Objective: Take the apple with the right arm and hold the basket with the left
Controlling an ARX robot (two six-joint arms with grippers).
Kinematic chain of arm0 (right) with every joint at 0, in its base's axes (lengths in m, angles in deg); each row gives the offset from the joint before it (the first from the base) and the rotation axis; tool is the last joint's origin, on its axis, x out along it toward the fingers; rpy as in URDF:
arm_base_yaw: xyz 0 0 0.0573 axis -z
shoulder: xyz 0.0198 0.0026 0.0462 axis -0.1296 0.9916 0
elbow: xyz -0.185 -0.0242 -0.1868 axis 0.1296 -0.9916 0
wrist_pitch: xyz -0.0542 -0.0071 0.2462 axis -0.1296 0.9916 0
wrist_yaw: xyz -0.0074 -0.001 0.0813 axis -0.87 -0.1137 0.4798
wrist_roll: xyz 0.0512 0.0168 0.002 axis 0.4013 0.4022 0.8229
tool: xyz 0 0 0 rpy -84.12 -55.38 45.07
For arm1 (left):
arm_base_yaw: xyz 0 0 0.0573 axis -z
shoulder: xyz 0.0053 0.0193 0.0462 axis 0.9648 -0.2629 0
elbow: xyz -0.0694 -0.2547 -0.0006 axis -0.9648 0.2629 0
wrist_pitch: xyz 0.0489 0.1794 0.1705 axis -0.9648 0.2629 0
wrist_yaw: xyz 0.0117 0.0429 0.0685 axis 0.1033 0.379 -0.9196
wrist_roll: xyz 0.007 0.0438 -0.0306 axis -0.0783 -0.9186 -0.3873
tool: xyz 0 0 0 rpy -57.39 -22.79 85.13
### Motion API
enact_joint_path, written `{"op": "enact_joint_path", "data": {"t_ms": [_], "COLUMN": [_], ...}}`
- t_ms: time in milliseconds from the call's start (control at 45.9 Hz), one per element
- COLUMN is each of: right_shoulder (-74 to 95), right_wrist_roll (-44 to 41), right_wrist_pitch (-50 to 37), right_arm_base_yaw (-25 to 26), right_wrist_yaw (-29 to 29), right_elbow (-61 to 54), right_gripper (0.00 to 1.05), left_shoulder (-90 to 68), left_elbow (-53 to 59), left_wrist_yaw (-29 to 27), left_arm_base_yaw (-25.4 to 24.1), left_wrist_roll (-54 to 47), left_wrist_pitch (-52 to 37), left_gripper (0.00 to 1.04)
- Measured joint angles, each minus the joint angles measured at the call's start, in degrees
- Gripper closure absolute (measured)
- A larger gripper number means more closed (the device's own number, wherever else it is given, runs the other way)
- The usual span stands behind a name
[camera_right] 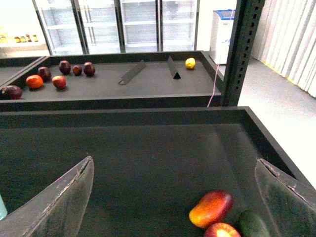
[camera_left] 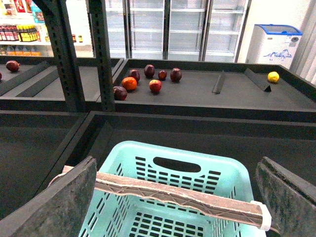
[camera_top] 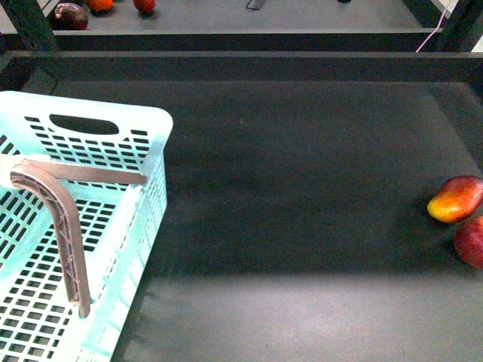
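Since the apple [camera_right: 220,230] lies tight against the mango [camera_right: 211,208], the right gripper [camera_right: 174,163], spread and empty, may catch the mango instead. Left gripper [camera_left: 176,160], also spread, hangs over the basket [camera_left: 148,144], far from the mango. Ungripped, the basket could slide.

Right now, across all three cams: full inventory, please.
basket: one, pale turquoise, front-left of near tray
apple: one, deep red, near tray's right edge
mango: one, red-yellow, next to the apple, farther out
dark green item: one, beside the apple; cannot tell what
fruit cluster: seven, dark red to orange, far tray, left end
yellow fruit: one, far tray's right end
dividers: two, dark, far tray
fridges: row, white, glass doors, back wall
chest freezer: one, white and blue, beside fridges
left gripper: open, grey ribbed fingers over the basket
right gripper: open, apple and mango ahead
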Motion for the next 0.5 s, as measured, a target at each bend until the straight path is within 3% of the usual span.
{"op": "enact_joint_path", "data": {"t_ms": [501], "right_shoulder": [0.00], "right_wrist_roll": [0.00], "right_wrist_pitch": [0.00], "right_arm_base_yaw": [0.00], "right_wrist_yaw": [0.00], "right_elbow": [0.00], "right_gripper": [0.09], "left_shoulder": [0.00], "left_elbow": [0.00], "left_wrist_yaw": [0.00], "left_arm_base_yaw": [0.00], "left_wrist_roll": [0.00], "left_wrist_pitch": [0.00], "left_gripper": [0.07]}}
